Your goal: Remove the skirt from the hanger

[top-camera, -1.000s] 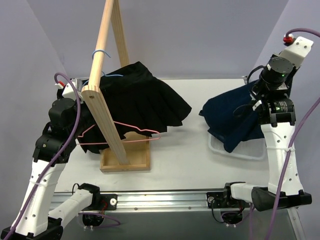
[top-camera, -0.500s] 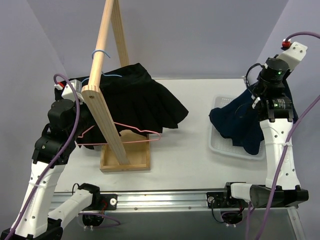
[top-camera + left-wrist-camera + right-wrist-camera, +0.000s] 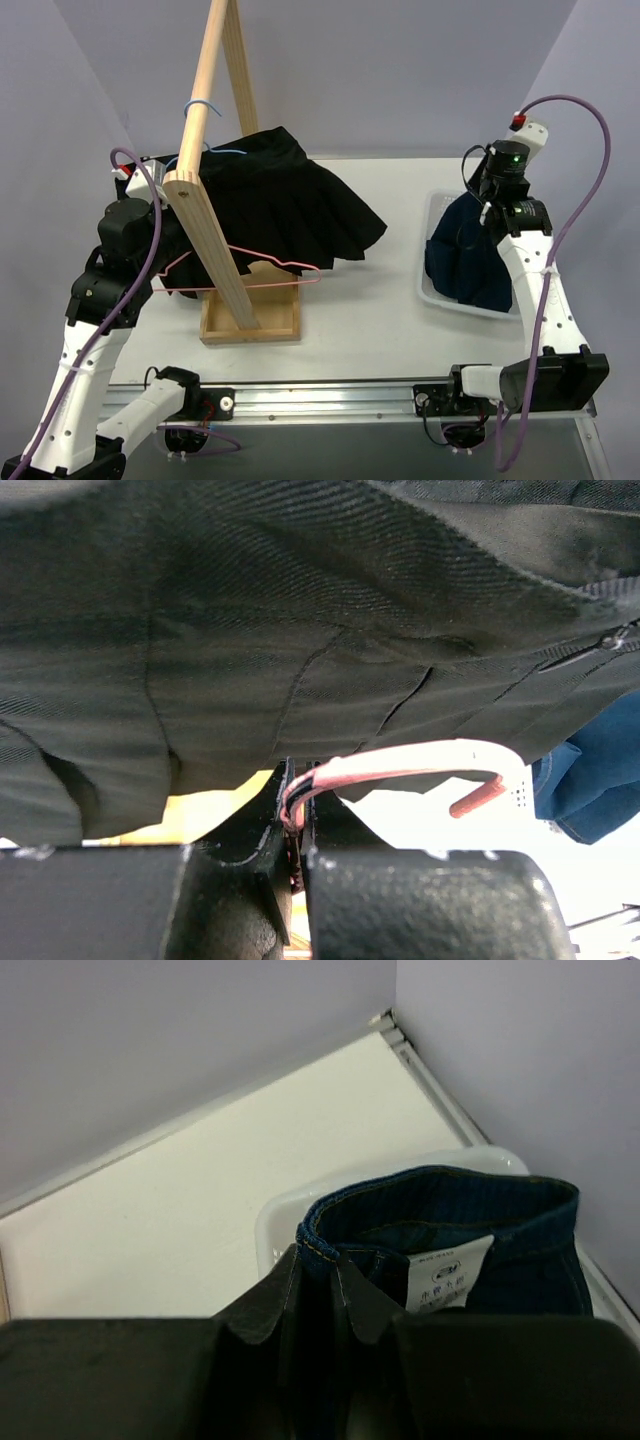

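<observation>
My left gripper (image 3: pixel 298 780) is shut on one end of a bare pink wire hanger (image 3: pixel 270 268), beside the wooden rack. The hanger's hook (image 3: pixel 470 780) curves off to the right in the left wrist view. A dark blue denim skirt (image 3: pixel 465 262) hangs from my right gripper (image 3: pixel 487 215), its lower part bunched in the white basket (image 3: pixel 430 215). My right gripper (image 3: pixel 318 1260) is shut on that skirt's waistband (image 3: pixel 450 1185), near the white label. In the top view the wooden beam partly hides my left gripper (image 3: pixel 162 268).
A black pleated skirt (image 3: pixel 290 205) hangs on a blue hanger (image 3: pixel 200 105) from the slanted wooden rack (image 3: pixel 205 230), just above my left gripper. The rack's box base (image 3: pixel 250 325) sits near the front edge. Grey walls close in at the back and on both sides.
My right arm has carried the blue skirt to the left and down, from spread over the table edge of the basket to bunched inside it. The left arm and hanger stay still.
</observation>
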{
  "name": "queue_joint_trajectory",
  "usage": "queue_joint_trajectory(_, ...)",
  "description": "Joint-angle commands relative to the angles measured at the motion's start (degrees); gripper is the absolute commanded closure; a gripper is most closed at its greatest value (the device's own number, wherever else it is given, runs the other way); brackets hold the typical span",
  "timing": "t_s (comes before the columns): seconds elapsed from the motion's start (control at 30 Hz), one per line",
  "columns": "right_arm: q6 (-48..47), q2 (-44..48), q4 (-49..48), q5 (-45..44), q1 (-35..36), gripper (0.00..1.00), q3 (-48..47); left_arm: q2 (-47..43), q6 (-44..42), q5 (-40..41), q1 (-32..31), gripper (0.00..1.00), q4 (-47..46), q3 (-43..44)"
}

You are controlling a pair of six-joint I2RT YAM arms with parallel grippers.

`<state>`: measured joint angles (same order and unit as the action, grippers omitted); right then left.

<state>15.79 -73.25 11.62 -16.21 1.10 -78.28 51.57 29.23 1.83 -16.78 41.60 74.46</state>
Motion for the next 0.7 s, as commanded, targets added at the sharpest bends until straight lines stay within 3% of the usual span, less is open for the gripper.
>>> queue_joint_trajectory(0.0, 4.1, 1.2, -2.2, 1.0, -0.3, 1.00, 4.4, 0.4, -1.1, -1.1, 0.3, 0.98, -1.0, 0.3)
queue_joint_trajectory(0.13, 9.2, -0.6, 0.7, 1.8, -3.4, 1.00, 10.7, 0.1, -1.4, -1.2, 0.3, 0.98, -0.6, 0.3)
queue_joint_trajectory(0.27, 15.6, -5.8, 3.2, 9.6, -10.1, 0.98, 15.4, -0.4, -1.4, -1.5, 0.3, 0.98, -0.5, 0.1)
queue_joint_trajectory(0.53, 19.2, -7.7, 1.6, 12.0, -11.7, 0.89, 23.6, -1.0, -1.6, -1.8, 0.2, 0.98, 0.4, 0.3)
queue_joint_trajectory(0.57, 18.9, -7.8, 1.6, 12.2, -11.7, 0.86, 24.0, -1.1, -1.6, -1.7, 0.3, 0.98, 0.4, 0.3)
queue_joint_trajectory(0.67, 17.2, -8.0, 3.9, 10.8, -11.6, 0.63, 23.0, -1.3, -2.1, -1.4, 0.3, 0.98, 0.8, 0.3)
